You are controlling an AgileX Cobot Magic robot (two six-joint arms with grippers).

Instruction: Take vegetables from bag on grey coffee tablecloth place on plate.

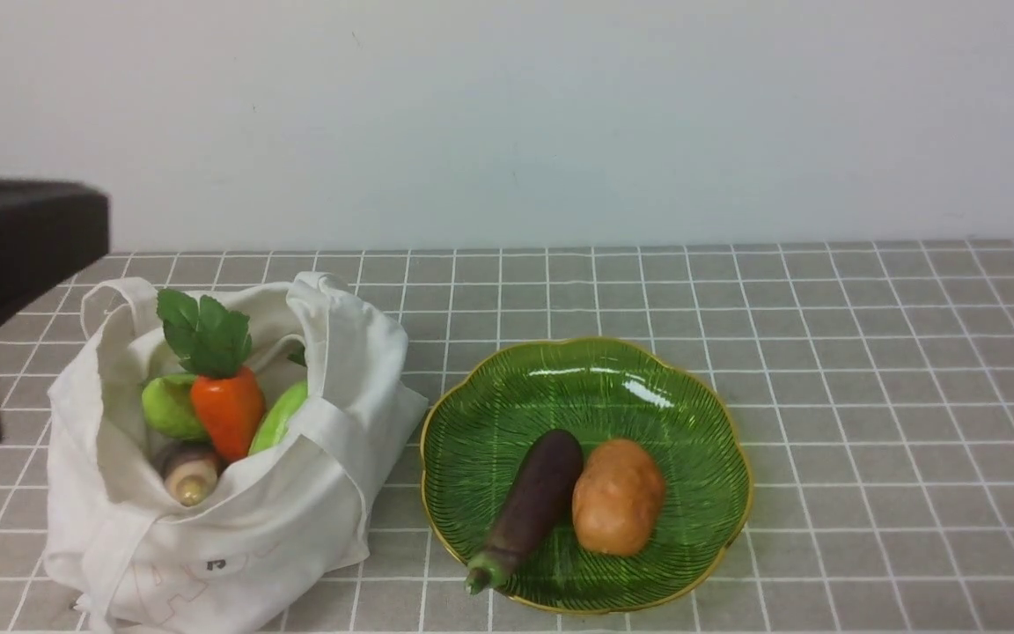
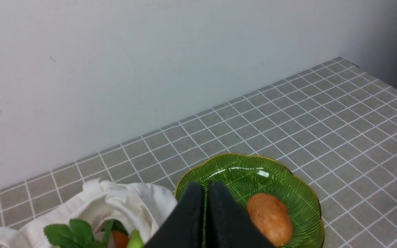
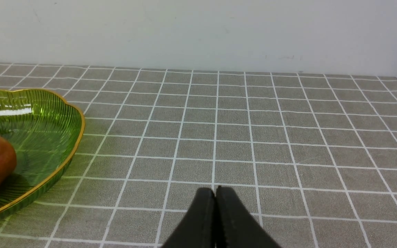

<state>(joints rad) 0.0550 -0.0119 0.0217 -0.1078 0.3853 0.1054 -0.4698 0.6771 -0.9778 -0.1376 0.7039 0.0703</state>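
In the front view, the white bag (image 1: pixel 225 467) is sitting at about 8 o'clock on the grey tablecloth (image 1: pixel 868 379), and the green plate (image 1: pixel 701 414) is lying just beside it, toward 5 o'clock. Inside the bag an orange carrot (image 1: pixel 227 409) with green leaves is standing up, with light-green pieces (image 1: pixel 168 405) on both sides of it and a purplish-cream root (image 1: pixel 188 471) partly showing below. On the plate a dark-purple eggplant (image 1: pixel 535 504) is touching a brown potato (image 1: pixel 618 496). A black part of the left arm (image 1: pixel 5 291) is being cut off by the edge at 9 o'clock; its fingers are showing here.

In the left wrist view, the left gripper (image 2: pixel 205 187) is hanging high up, left of the plate, with its jaws pressed together and nothing between them. It is hiding the eggplant and part of the bag.

In the right wrist view, the right gripper (image 3: pixel 215 193) is hovering over bare cloth, jaws also closed together and empty. Only part of the plate and potato is showing.
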